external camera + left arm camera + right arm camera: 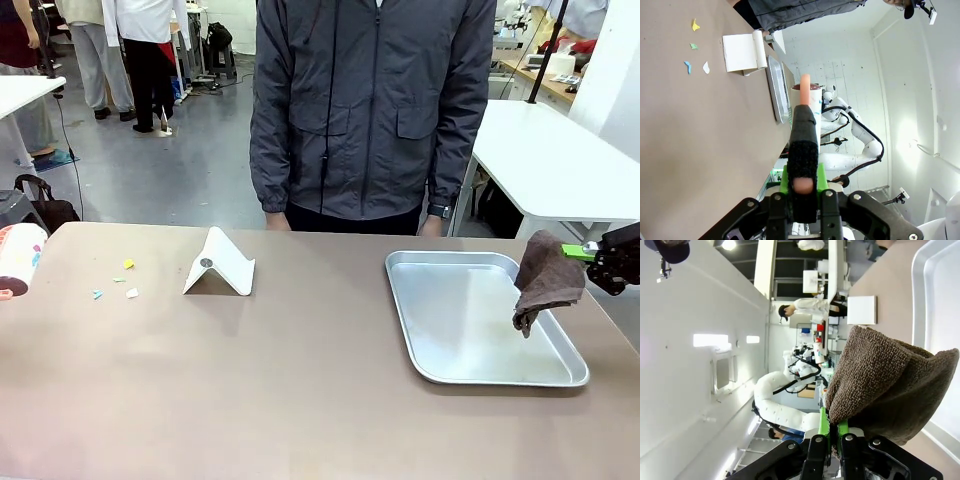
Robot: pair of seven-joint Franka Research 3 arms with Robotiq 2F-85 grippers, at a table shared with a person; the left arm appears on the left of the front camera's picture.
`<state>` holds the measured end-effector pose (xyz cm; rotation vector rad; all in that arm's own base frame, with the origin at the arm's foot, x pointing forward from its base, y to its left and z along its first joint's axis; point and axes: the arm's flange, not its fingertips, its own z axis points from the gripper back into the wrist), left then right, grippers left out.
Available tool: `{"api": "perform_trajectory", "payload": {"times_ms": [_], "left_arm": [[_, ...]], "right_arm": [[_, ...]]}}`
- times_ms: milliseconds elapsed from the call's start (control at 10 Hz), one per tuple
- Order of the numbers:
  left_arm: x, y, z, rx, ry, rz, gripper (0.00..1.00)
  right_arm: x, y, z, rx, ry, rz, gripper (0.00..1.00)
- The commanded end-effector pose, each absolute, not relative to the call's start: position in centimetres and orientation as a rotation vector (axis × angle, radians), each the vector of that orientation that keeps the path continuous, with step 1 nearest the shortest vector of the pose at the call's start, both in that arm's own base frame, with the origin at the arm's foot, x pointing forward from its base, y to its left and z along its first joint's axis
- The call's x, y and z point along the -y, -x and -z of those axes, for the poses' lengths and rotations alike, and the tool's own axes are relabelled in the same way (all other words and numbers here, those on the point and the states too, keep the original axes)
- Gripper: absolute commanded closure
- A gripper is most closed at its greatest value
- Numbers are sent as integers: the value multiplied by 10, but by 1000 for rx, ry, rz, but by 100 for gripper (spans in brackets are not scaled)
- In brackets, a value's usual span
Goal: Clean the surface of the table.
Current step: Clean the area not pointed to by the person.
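Note:
The brownish-tan table (300, 390) carries a few small paper scraps (128, 264) at the far left; they are also in the left wrist view as scraps (695, 25) on the table (685, 130). My left gripper (802, 186) is shut on the pink handle of a lint roller (807, 97), whose white printed roll (15, 258) hangs at the table's left edge. My right gripper (574, 252) is shut on a brown cloth (545, 280) hanging over the right rim of the metal tray (400, 264). In the right wrist view the cloth (890, 385) bunches over my right gripper (832, 427).
A white folded stand (218, 268) sits left of centre, between the scraps and the tray. A person in a dark grey jacket (370, 100) stands at the far edge. A white-topped table (560, 160) lies beyond the right corner.

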<state>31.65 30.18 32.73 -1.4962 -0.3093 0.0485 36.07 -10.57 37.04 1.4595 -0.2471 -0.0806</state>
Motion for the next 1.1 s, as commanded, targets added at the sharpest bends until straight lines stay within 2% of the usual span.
{"api": "perform_trajectory", "payload": {"times_ms": [0,200,500,1000], "left_arm": [[-302,-316,-327,309,1496,-48,78],[-299,-330,-338,332,1368,-230,78],[-283,-347,-338,307,1185,-385,78],[-254,-362,-332,394,1021,-442,78]], "right_arm": [[106,-364,-375,252,-1462,63,93],[106,-364,-375,252,-1462,63,93],[106,-364,-375,252,-1462,63,93],[106,-364,-375,252,-1462,63,93]]}}
